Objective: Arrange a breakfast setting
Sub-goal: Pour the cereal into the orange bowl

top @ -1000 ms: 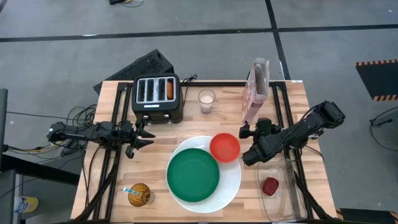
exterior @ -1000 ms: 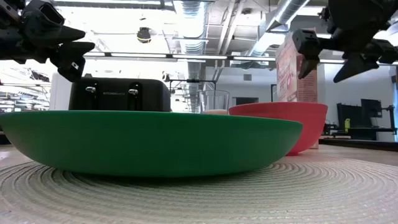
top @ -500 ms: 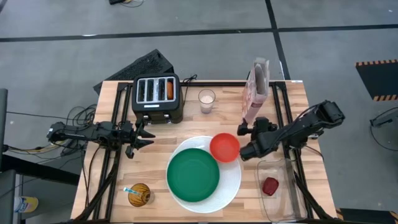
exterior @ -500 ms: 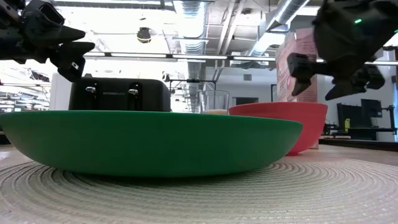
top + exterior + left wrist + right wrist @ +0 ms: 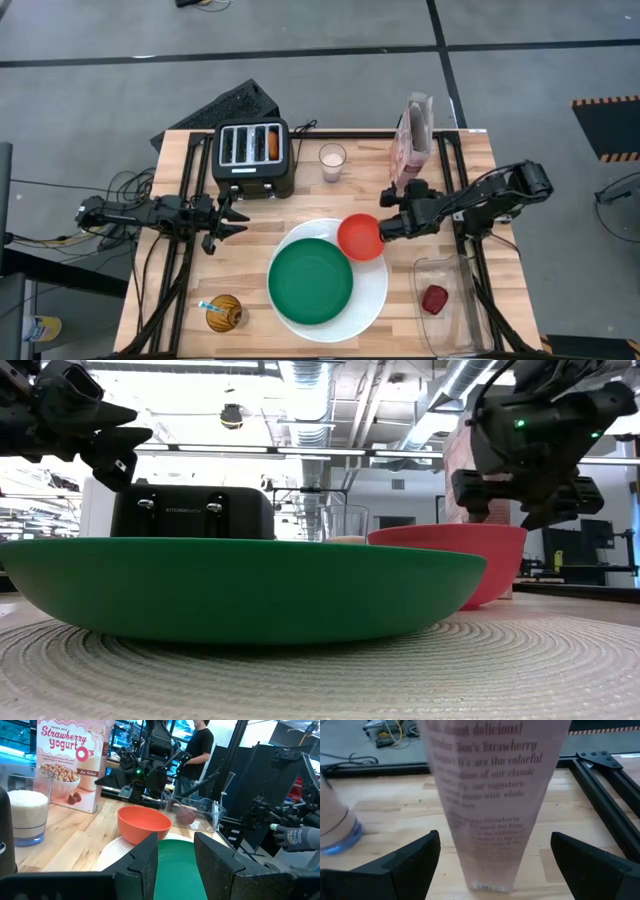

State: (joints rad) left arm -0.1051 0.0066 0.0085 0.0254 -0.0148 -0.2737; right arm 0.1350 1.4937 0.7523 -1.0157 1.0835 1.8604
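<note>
The tabletop (image 5: 250, 265) is made of light wood boards and stands on a grey floor with dark lines across it. A big white plate (image 5: 375, 290) lies on the near middle of the wood. A green plate (image 5: 310, 281) sits on top of it. A small red bowl (image 5: 360, 237) sits on the white plate's far right edge, touching the green plate.

At the back stand a black toaster (image 5: 252, 156), a glass (image 5: 332, 160) with something white in it, and a pink cereal box (image 5: 413, 140). Something orange pokes out of one toaster slot. Near the front left corner lies an amber ribbed glass with a blue-and-white handled thing sticking out of it. At the front right a clear tub (image 5: 445, 300) holds the dark-red fruit (image 5: 434, 299).

The right pincer (image 5: 384, 226) is up in the air just beside the red bowl, and its fingers are spread wide with nothing in them. The left pincer (image 5: 238, 221) hangs over the left side of the wood, in front of the toaster, well apart from the plates. Its fingers are a little way apart and hold nothing.

The room behind has pipes and long lights on the ceiling. A person in a black shirt (image 5: 197, 750) stands there, and a gloved hand (image 5: 295, 836) shows at one side.
</note>
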